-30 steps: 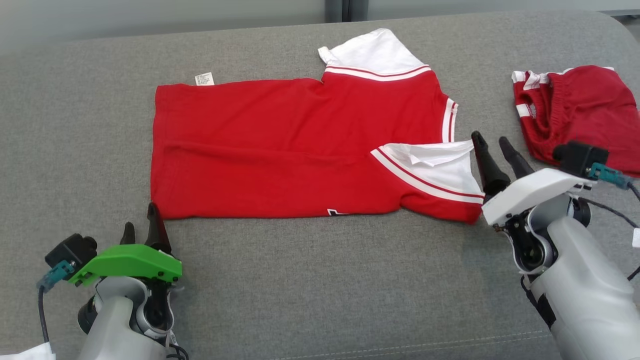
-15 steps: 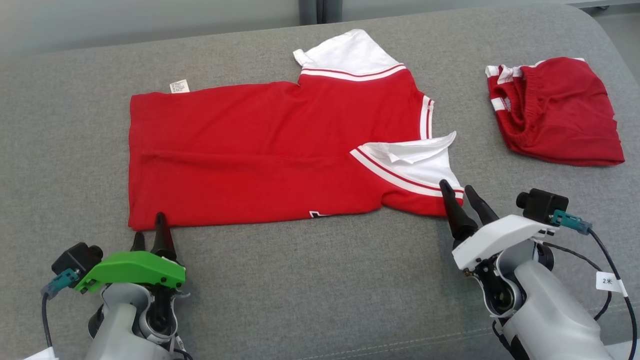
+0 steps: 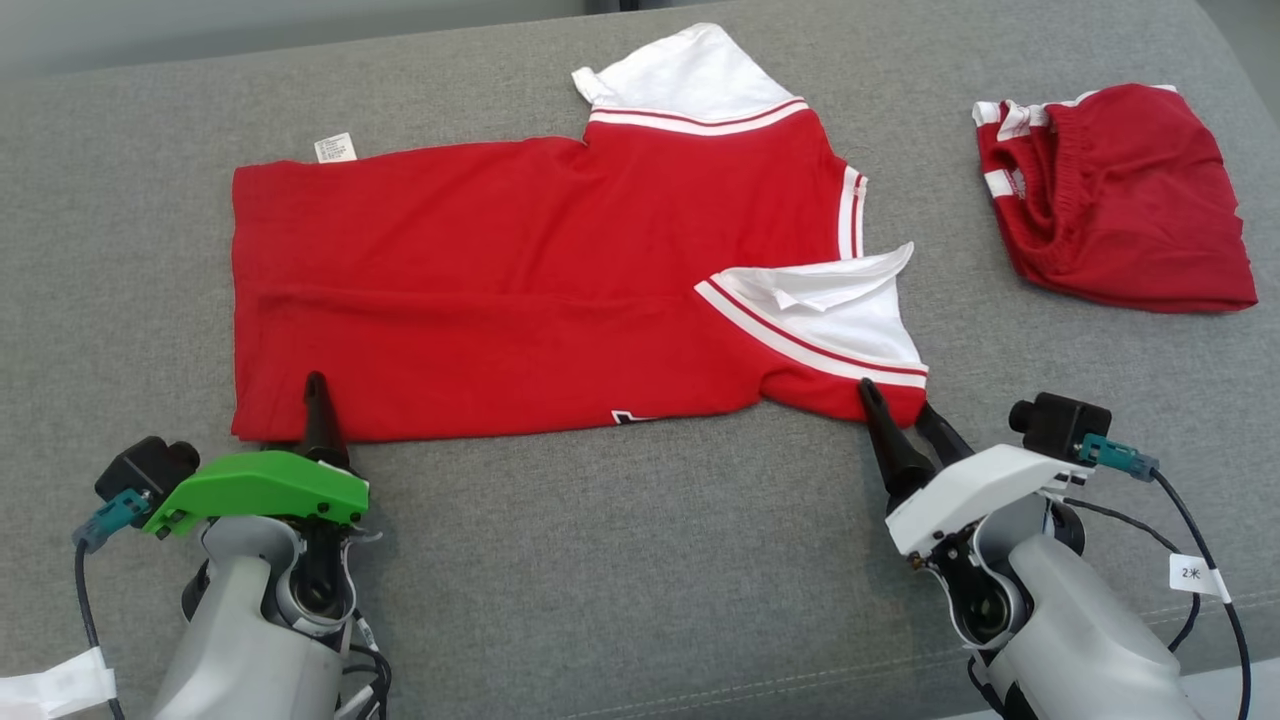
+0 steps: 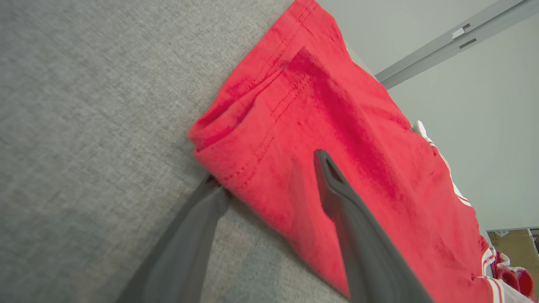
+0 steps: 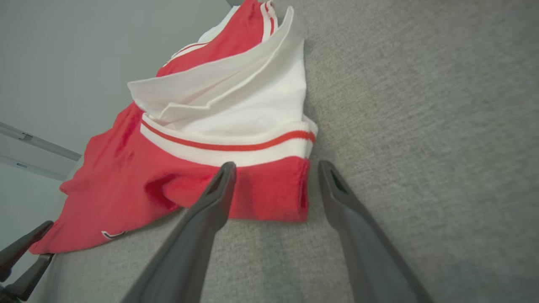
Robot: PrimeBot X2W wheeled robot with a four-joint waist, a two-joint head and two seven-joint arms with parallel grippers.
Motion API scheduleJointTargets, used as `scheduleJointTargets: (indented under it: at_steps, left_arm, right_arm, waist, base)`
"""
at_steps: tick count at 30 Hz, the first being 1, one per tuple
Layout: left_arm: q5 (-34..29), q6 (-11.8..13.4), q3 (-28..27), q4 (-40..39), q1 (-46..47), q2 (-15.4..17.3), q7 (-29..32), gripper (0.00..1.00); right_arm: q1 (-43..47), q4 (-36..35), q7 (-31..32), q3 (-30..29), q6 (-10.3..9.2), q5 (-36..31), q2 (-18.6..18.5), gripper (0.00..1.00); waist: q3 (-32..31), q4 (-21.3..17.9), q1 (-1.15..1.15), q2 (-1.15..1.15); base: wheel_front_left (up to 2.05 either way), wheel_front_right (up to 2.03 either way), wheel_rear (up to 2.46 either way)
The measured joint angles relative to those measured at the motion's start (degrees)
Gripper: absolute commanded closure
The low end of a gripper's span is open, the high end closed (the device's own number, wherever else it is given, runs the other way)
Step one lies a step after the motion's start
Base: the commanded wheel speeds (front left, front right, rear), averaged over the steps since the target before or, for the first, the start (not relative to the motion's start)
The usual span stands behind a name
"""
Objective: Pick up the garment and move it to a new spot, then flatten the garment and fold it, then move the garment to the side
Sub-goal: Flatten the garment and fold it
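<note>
Across the middle of the frame lay one red shirt (image 3: 520,290), flat on the grey cushion (image 3: 620,560), its long axis running left to right — hem at left, collar at right. Two grippers met its near edge, one per corner: the left gripper (image 3: 308,415) spread wide astride the lower-left hem corner, the right gripper (image 3: 897,400) equally spread around the lower-right sleeve tip — neither clamped on cloth. One pair of red shorts (image 3: 1120,200) sat apart, upper right.

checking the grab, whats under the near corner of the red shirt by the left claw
The left claw straddles the red and white shirt: one dark finger on top, the other's tip beneath, on the grey fabric cushion. Further under is covered.
</note>
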State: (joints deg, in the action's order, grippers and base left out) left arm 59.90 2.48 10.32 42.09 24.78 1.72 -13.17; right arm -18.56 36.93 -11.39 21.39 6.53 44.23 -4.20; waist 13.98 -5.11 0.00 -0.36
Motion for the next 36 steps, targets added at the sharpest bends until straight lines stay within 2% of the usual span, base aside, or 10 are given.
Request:
scheduleJointTargets:
  at_steps: [3,4,8,9,12,13,15,16,28,36]
  left_arm:
    - [0.7,0.0,1.2,0.0,0.5,0.0,0.0,0.41]
    - [0.9,0.0,1.4,0.0,0.5,-0.1,0.0,0.49]
    - [1.4,-0.2,1.6,0.0,0.7,-0.2,-0.2,0.54]
    - [1.4,-0.2,1.5,0.0,0.8,-0.2,-0.5,0.58]
    - [1.6,-0.2,1.3,0.1,1.0,-0.2,-0.6,0.88]
    - [1.7,-0.2,1.3,0.1,1.1,-0.2,-0.6,1.00]
    - [2.0,-0.5,1.4,0.1,1.1,-0.2,-0.7,1.00]
    - [2.2,-0.5,1.4,0.1,1.1,-0.2,-1.0,1.00]
    - [2.9,-3.6,1.1,-0.2,0.8,-0.2,-1.1,1.00]
    - [3.0,-5.9,-1.4,-3.5,-4.1,-0.4,-1.1,1.00]
  right_arm:
    - [0.0,0.6,0.0,-0.1,0.01,0.7,0.0,0.00]
    - [-0.1,0.7,0.0,-0.1,0.01,0.9,0.0,0.00]
    - [-1.1,1.3,0.1,0.1,0.20,2.0,0.1,0.00]
    - [-1.5,1.5,0.2,0.3,0.26,2.2,0.1,0.03]
    - [-2.6,2.3,0.9,1.0,0.49,2.8,0.1,0.53]
    - [-2.8,2.5,0.9,1.2,0.51,2.8,0.1,0.61]
    - [-3.4,2.6,0.9,1.5,0.51,2.8,0.1,0.89]
    - [-3.5,2.5,0.9,1.6,0.51,2.9,0.1,1.00]
    - [-3.1,1.2,0.1,2.8,0.52,4.4,-0.3,1.00]
    - [0.3,-2.2,-0.7,2.6,0.53,6.4,-3.8,1.00]
  waist:
    - [0.3,0.7,0.00,0.00]
    - [0.4,1.0,0.00,0.00]
    - [0.9,1.7,0.00,0.00]
    - [1.0,1.8,0.00,0.00]
    - [1.2,1.9,0.00,0.00]
    - [1.2,1.9,0.00,0.00]
    - [1.2,1.9,0.00,0.00]
    - [1.2,2.0,0.00,0.00]
    - [-1.0,1.9,0.00,0.00]
    - [-4.3,2.0,0.00,0.00]
  base:
    - [0.00,0.00,0.00]
    - [0.00,0.00,0.00]
    - [0.00,0.00,0.00]
    - [0.00,0.00,0.00]
    - [0.00,0.00,0.00]
    - [0.00,0.00,0.00]
    - [0.00,0.00,0.00]
    - [0.00,0.00,0.00]
    - [0.00,0.00,0.00]
    - [0.00,0.00,0.00]
